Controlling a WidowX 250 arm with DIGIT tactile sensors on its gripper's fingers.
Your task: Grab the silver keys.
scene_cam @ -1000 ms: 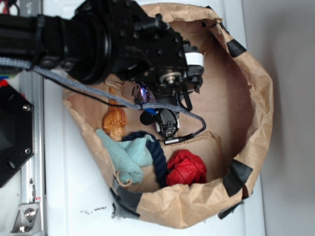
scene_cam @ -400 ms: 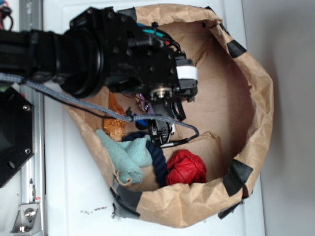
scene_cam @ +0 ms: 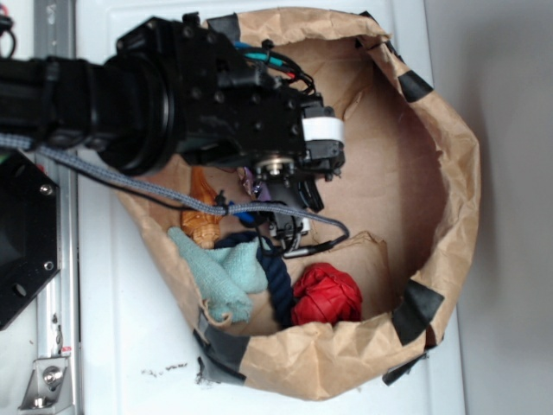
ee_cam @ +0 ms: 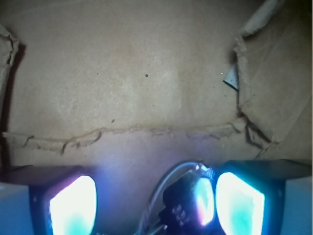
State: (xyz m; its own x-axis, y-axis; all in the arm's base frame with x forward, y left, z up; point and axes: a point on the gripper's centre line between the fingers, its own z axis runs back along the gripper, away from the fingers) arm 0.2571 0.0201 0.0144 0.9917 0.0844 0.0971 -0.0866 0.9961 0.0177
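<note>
Viewing the wrist feed, I see the gripper jaws spread, with the silver keys lying between them, close against the right-hand pad, on the paper bag floor.

Crinkled matt brown paper bag patched with black tape, holding soft teal cloth, glossy red ball, navy rope.

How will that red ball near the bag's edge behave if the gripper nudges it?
The red ball looks round, so it would probably roll, though the paper bag wall and the navy rope beside it should stop it quickly. Its surface seems wrapped in folded bands, so it is likely soft and grippy rather than slick.
</note>
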